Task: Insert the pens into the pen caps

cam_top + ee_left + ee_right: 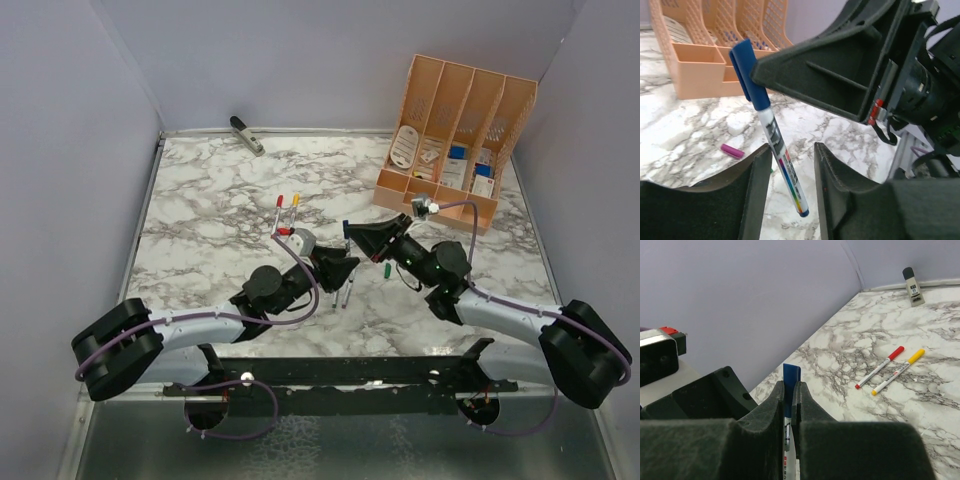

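Observation:
A white pen (785,167) with a blue cap (746,67) on its top end hangs tilted above the table. My right gripper (791,385) is shut on it at the blue cap (791,374). My left gripper (792,150) stands open around the pen's lower half, and the barrel leans against the left finger (757,190). A loose purple cap (732,151) and a green cap (386,269) lie on the marble. A red-capped pen (880,367) and a yellow-capped pen (898,371) lie side by side farther back. Two more pens (341,295) lie under the left gripper (340,268).
An orange desk organiser (455,140) with small packets stands at the back right. A grey stapler-like tool (246,134) lies by the back wall. The two grippers meet nose to nose at mid-table, with the right gripper (362,238) just right of the left.

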`<state>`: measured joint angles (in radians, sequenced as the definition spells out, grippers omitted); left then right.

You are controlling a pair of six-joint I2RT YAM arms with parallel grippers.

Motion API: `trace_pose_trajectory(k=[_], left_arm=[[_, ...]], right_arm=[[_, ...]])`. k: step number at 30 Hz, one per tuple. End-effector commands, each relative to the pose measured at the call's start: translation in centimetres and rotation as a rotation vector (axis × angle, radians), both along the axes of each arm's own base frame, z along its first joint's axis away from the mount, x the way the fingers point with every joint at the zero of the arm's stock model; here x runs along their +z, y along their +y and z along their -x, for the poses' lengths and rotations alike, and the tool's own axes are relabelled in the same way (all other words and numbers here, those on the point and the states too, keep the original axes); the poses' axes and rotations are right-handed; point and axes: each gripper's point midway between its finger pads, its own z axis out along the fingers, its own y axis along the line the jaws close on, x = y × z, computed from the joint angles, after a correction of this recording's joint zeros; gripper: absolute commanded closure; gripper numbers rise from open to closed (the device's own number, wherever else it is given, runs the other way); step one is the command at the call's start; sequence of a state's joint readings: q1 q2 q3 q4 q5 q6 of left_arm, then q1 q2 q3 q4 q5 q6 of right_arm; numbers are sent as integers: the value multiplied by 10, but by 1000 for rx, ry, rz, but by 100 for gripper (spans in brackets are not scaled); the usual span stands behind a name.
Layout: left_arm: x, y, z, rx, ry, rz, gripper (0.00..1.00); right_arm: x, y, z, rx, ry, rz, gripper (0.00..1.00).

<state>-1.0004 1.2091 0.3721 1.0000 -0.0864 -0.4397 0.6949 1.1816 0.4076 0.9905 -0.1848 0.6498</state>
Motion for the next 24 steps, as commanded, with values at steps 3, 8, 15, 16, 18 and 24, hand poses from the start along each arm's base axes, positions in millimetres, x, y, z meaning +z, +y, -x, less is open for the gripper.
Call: trace_pose_trajectory(k=[3,8,15,16,18,24], left_arm=[[6,7,-24,76,32,26,80],[-5,11,-39,78,106,31,98],[-12,16,-52,83,150,39,100],[-12,17,-55,89,150,40,100],[-15,24,-63,114,163,29,100],[-53,54,-106,274,285,-160,100]], right_arm=[[13,8,-2,19,-45,-20,99],[7,11,-7,14,-45,-6,99],[0,21,-11,41,-45,28,99],[-1,23,-13,43,-51,43,97],[-3,27,-16,44,-60,80,83],[4,12,-33,-83,-108,176,55]])
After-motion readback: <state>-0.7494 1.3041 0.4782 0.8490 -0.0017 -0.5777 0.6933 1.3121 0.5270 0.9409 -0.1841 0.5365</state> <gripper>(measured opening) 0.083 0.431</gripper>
